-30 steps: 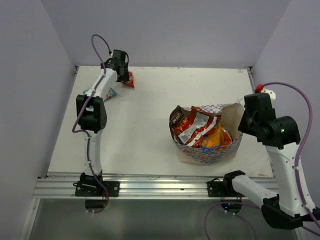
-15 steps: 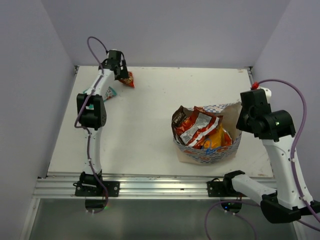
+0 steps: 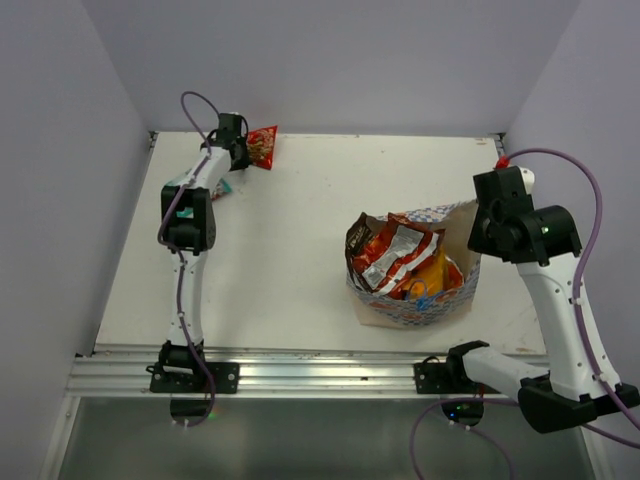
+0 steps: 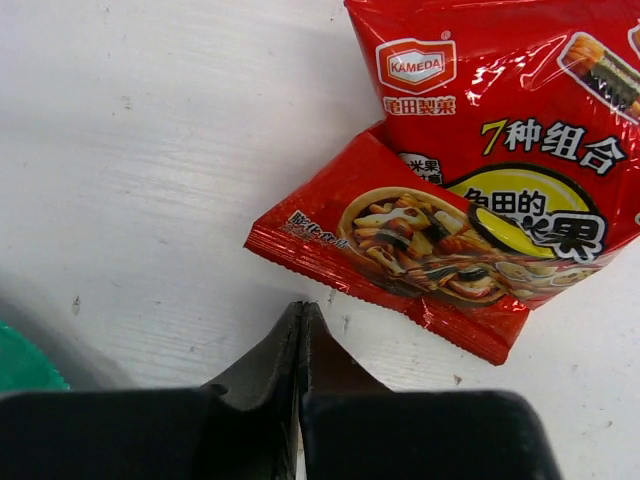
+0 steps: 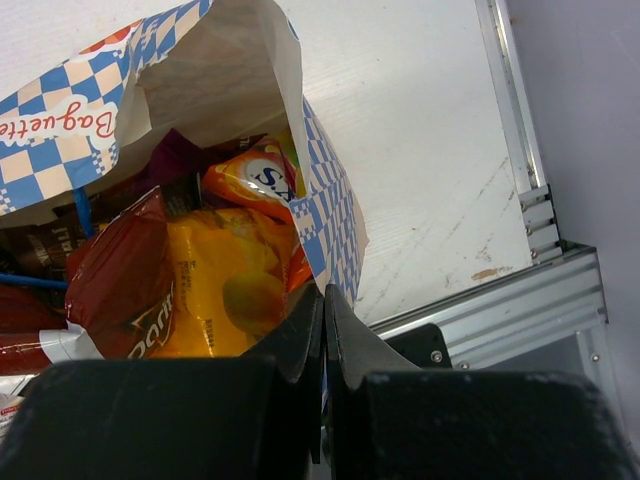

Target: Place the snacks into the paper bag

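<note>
Fingers of left gripper (image 4: 302, 310) are pressed together with nothing between, tips just short of the red Kameda cracker packet (image 4: 480, 190) at the bench's far-left corner. We judge it light, slick foil with brittle contents: pinch the crimped seam corner, gently. Right gripper (image 5: 323, 300) is closed at the paper bag (image 5: 60, 110) rim near the right edge; we cannot tell whether it pinches paper.

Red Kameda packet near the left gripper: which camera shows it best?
Left wrist. The red Kameda packet fills the upper right, print legible, lying on the table just past the shut left gripper. Top external shows only a small red patch at the far-left corner. Right wrist misses it, showing the paper bag.
</note>
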{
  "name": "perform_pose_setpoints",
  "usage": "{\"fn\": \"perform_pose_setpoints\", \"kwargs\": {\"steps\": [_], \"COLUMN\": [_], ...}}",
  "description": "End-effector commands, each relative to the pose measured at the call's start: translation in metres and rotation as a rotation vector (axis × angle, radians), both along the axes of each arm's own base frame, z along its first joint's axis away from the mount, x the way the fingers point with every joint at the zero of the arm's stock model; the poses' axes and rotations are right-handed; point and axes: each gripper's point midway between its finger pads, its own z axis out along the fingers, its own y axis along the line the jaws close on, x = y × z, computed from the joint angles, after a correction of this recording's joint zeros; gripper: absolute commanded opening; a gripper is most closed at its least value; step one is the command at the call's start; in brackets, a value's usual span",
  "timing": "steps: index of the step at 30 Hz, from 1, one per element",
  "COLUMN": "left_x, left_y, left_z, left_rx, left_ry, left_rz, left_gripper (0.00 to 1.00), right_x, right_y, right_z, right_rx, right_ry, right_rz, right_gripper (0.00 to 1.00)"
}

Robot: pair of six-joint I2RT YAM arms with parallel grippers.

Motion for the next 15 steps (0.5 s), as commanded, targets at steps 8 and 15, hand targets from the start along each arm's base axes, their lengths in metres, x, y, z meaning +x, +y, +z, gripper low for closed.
{"fn": "perform_pose_setpoints", "kwargs": {"steps": [8,15], "left_x": [-0.008,-0.075], "left_y": [-0.004,0.061], "left_z": [0.043,0.111], "left_rx": [-0.025,0.199], "left_ry": [-0.06,-0.128], "left_rz": [-0.014,0.209], "left_gripper": [0.25,1.0], "right_x": [-0.038,-0.038], "right_y": [-0.008,-0.004], "right_z": [0.0,-0.004], "right_rx": [-0.022,0.001], "right_ry": [0.114,0.104], "right_rz": [0.014,0.023], "right_gripper": [0.0,0.0]}}
